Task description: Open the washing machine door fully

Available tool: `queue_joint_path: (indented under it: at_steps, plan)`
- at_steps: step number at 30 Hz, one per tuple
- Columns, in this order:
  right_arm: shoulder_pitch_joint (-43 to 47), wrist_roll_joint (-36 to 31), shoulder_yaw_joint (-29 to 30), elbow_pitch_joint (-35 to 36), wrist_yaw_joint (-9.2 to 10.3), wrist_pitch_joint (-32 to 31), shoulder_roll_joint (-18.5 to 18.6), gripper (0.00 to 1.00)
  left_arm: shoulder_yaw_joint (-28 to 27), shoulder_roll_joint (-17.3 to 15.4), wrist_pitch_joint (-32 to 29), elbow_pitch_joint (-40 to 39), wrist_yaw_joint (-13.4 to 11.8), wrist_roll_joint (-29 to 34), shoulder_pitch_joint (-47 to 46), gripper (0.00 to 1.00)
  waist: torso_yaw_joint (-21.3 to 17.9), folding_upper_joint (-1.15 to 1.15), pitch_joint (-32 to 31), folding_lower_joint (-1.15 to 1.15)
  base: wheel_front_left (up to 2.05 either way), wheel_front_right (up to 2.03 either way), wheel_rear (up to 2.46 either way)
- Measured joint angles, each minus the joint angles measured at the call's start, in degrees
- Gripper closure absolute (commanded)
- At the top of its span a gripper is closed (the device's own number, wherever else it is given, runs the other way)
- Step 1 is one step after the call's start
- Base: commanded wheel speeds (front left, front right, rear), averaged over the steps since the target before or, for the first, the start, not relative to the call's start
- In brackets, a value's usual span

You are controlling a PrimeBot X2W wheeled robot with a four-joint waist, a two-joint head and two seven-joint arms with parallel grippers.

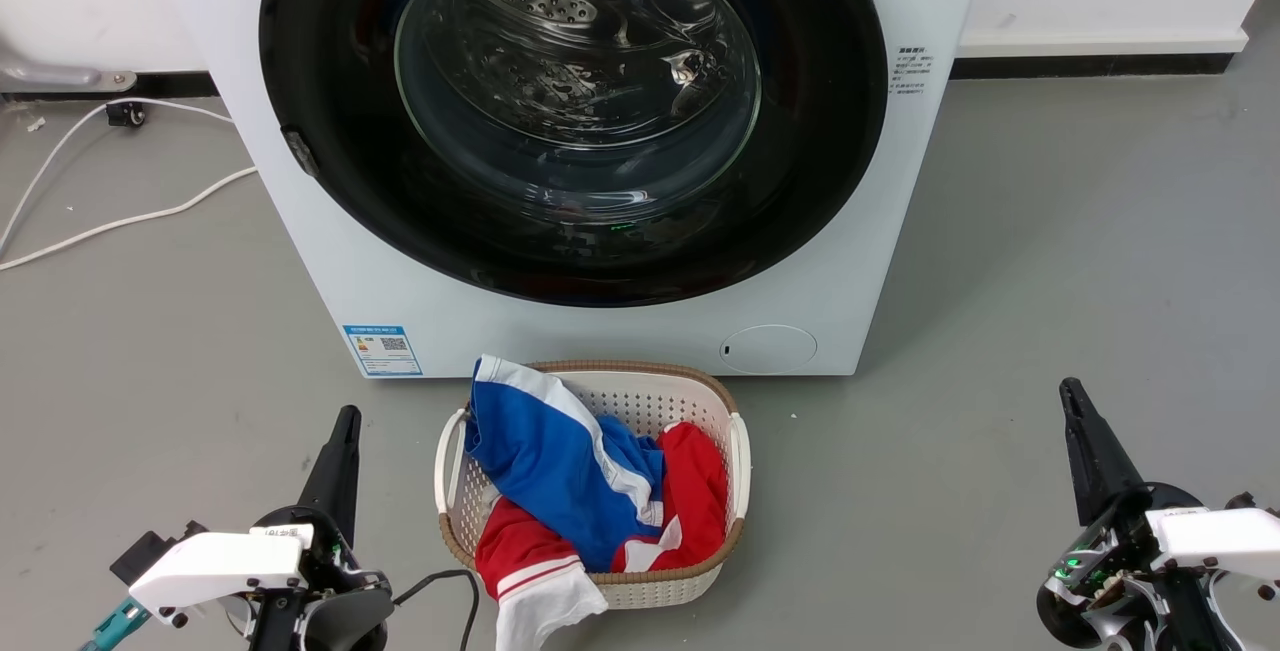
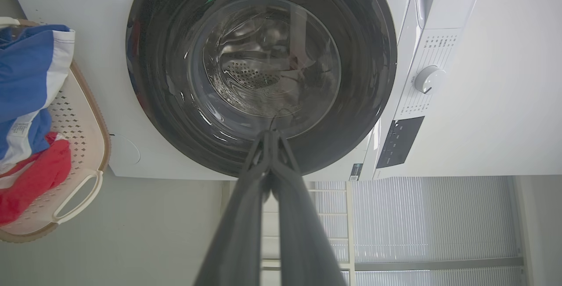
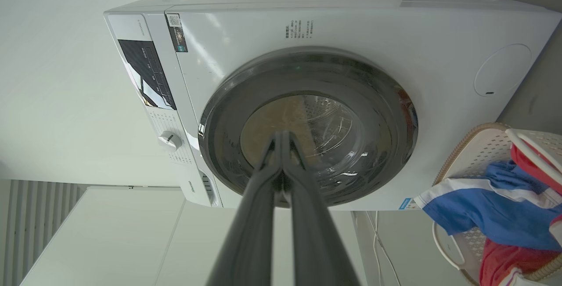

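Note:
The white washing machine [image 1: 600,331] stands on the grey floor ahead of me. Its round glossy black door [image 1: 330,81] with the clear bulging window lies flat against the front, closed; the steel drum shows through the glass. The same door [image 2: 373,57] appears in the left wrist view and as the door [image 3: 219,145] in the right wrist view. My left gripper [image 1: 345,418] sits low at the lower left, shut and empty, well short of the machine. My right gripper [image 1: 1068,389] sits at the lower right, also shut and empty. Both grippers [image 2: 268,132] [image 3: 283,133] show fingertips pressed together.
A cream laundry basket [image 1: 740,451] with blue, red and white clothes stands on the floor directly before the machine, between my arms. White cables [image 1: 120,221] trail across the floor at the left. A wall with dark skirting runs behind.

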State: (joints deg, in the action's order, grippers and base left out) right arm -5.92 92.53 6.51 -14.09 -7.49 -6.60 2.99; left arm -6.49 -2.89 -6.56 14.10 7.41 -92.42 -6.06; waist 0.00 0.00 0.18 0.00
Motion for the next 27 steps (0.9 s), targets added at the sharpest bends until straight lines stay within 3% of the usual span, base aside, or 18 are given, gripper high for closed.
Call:
queue_joint_path:
  at_steps: [10, 11, 20, 27]
  plan:
    - [0.0, 0.0, 0.0, 0.0, 0.0, 0.0, 0.0, 1.0, 0.0, 0.0, 0.0, 0.0, 0.0, 0.0, 0.0, 1.0, 0.0, 0.0, 0.0, 0.0, 0.0, 0.0, 0.0]
    - [0.14, 0.02, -0.01, -0.25, 0.0, 0.0, 0.0, 0.0, 0.03, 0.02, 0.01, 0.29, -0.01, 0.0, 0.14, 0.0, 0.0, 0.0, 0.0, 0.0, 0.0, 0.0, 0.0]
    - [2.72, -0.76, 0.07, -1.9, 0.1, 1.59, -0.22, 0.0, 0.51, 0.32, 1.68, 1.07, -0.08, 0.47, 2.54, 0.0, -0.02, 0.0, 0.02, 0.0, 0.0, 0.0, 0.0]
    - [3.46, -7.92, 1.09, 0.2, 0.09, 3.45, -0.24, 0.0, -0.01, 0.32, 3.55, -0.19, -0.08, 4.2, 2.65, 0.0, -0.05, 0.0, 0.09, 0.0, 0.0, 0.0, 0.0]
